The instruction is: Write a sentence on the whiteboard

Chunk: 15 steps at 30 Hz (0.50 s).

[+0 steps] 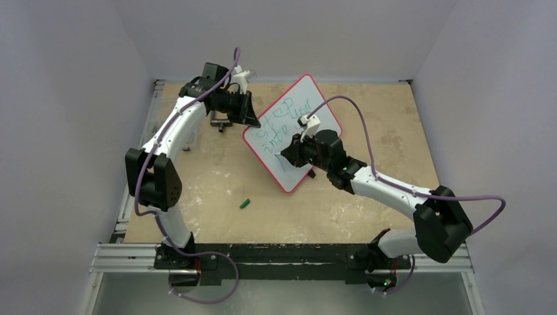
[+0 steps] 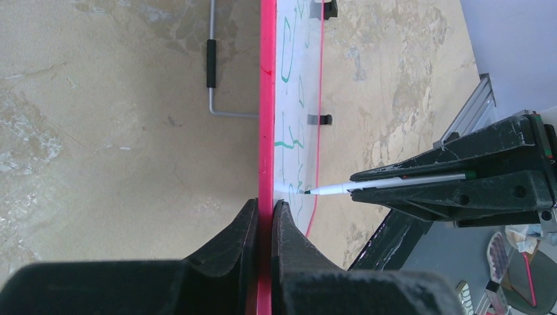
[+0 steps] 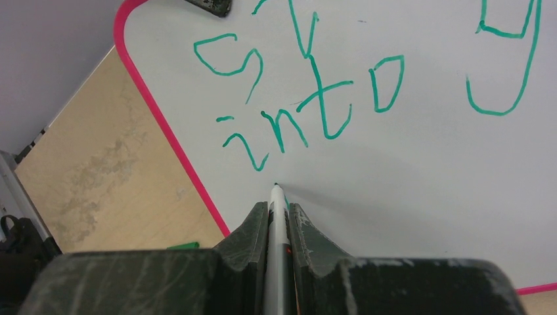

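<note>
On the left, our left end effector (image 2: 266,206) is clenched on the red rim of the whiteboard (image 1: 309,88). The board stands tilted on the counter (image 1: 210,170), its long axis running near-left to far-right. The sentence (image 3: 309,111) shows "into" and a "y" close up. On the right, the right end effector (image 3: 279,211) grasps the marker (image 3: 277,200), its tip just under "into", with blank board lying rightward. Only the edge-on left wrist view shows the tip meeting the surface.
</note>
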### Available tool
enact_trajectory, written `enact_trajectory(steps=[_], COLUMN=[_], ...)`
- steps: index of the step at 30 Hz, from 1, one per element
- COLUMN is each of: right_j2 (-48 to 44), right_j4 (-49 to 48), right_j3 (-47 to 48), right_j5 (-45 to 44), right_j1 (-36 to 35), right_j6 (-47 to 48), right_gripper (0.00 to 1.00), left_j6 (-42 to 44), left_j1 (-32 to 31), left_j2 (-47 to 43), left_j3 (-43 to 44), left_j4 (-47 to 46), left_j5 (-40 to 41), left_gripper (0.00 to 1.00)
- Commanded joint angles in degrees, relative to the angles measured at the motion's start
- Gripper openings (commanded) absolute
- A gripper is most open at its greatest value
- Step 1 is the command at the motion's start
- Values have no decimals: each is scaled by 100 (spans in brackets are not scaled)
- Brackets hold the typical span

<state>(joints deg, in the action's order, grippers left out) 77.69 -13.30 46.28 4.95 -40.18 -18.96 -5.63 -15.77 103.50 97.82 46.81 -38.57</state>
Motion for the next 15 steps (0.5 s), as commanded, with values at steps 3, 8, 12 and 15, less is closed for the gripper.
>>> enact_trajectory(steps=[3,8,12,15], right_j2=[118,143,165,180], right_j4=[-250,-180,-43,28], right_j3=[311,297,289,266], right_j5=[-289,-472,-731,-808], right_j1=[-31,-27,-24,-20], right_j6=[39,14,-12,-16], right_gripper=[0,0,0,0], left_j6=[176,167,164,163], left_j1=[-5,-5,-9,-10], left_j2=[30,11,3,3], left_j3=[79,65,69,68], left_j4=[16,21,15,13], left_j5=[490,479,473,475], left_gripper=[0,0,0,0])
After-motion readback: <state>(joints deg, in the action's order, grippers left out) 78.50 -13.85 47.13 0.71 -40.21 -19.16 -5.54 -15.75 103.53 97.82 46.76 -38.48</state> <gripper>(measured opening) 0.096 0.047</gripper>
